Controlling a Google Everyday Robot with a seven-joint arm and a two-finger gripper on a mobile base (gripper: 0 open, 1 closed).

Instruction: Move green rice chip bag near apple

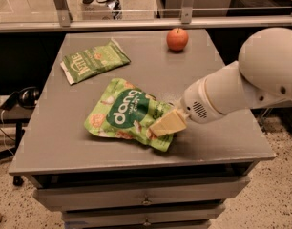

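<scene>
Green rice chip bag: lying nr ctr of desk, slightly toward front edge. Puffy, lime green, white "dang" lettering face up, set at a slant w/ one end toward back-left corner and the other toward front-right. Front-right end crumpled and closest to front edge.

Gripper: low over desk, at that crumpled front-right end of the bag, roughly midway btwn ctr and right edge. Cream-coloured end overlapping the bag's corner and touching it. Clamped on the bag.

Arm: white, thick, reaching in over right edge and angled down toward the bag. Big rounded housing hanging past the right edge, small vent grille on the wrist section.

Apple: red-orange, upright, close to back edge, a little right of its middle. Well apart from the bag, w/ bare grey desk btwn them.

Kettle bag: flatter, darker green, toward back-left corner, skewed to the edges. Apart from the lime bag, not touching.

Drawers: under front edge, stacked, small knobs at the middle.
</scene>
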